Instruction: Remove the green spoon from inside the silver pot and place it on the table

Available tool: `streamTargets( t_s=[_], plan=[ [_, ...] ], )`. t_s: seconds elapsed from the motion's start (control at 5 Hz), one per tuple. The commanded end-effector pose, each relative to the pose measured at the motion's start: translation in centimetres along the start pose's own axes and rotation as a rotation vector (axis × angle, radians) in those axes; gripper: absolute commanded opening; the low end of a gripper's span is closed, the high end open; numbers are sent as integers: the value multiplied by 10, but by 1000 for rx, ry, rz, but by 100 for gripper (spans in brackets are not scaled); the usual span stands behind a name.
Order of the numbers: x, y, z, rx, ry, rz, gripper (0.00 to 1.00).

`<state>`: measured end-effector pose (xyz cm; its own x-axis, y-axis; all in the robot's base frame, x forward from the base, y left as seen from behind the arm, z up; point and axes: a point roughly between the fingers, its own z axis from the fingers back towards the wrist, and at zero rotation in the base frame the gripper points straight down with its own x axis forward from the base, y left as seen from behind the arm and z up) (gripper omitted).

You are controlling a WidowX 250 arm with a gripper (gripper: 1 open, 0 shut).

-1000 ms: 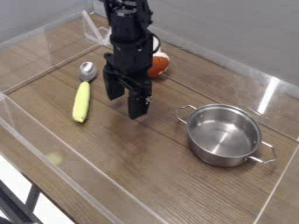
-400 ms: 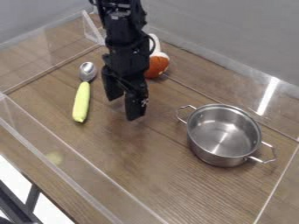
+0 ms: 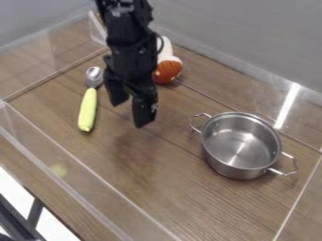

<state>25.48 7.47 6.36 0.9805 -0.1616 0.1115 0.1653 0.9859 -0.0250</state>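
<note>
The green spoon (image 3: pixel 88 104) lies flat on the table (image 3: pixel 151 179) at the left, its silver bowl pointing to the back and its yellow-green handle toward the front. The silver pot (image 3: pixel 243 144) stands at the right with nothing inside it. My gripper (image 3: pixel 131 104) hangs pointing down between them, just right of the spoon, open with nothing between its black fingers. It is apart from both the spoon and the pot.
A red-brown rounded object (image 3: pixel 170 70) with a cream stem sits behind the arm. Low clear acrylic walls (image 3: pixel 51 42) edge the tabletop on all sides.
The gripper has risen a little and drifted left and back, away from the table. The spoon and the pot have stayed put.
</note>
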Motion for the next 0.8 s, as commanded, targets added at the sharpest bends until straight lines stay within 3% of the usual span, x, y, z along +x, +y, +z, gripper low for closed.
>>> streamTargets(
  t_s=[0.0, 0.4, 0.6],
  plan=[
    [15, 5, 34, 36, -69, 26, 100],
    [32, 14, 70, 57, -99, 82, 100],
    [38, 27, 77, 68, -108, 88, 100]
  ],
)
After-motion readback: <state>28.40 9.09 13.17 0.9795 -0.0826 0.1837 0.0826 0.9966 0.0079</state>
